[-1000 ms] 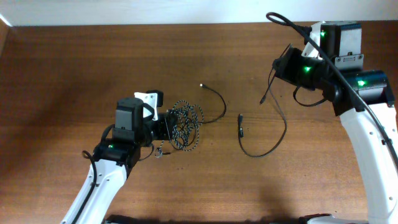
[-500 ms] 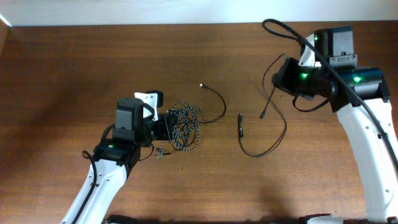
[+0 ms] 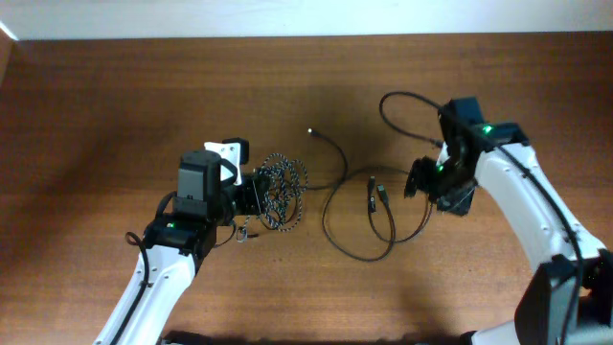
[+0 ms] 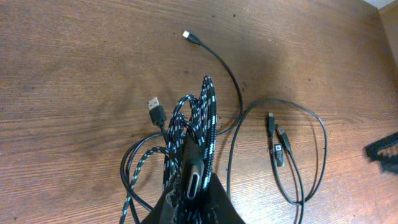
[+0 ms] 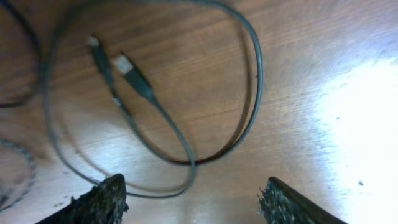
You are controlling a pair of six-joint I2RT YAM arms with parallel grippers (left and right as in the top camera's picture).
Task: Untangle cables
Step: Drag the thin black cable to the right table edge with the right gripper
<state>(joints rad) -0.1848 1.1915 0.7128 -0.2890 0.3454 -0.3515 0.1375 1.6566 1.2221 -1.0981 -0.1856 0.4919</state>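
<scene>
One speckled braided cable, thin black loop

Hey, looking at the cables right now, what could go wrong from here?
The left gripper is shut on the braided cable, whose coils overlap a thin black cable. Pulling may tighten the tangle or drag that cable along. The right gripper hangs open over the looped black cable. Closing there might pinch two strands together.
</scene>
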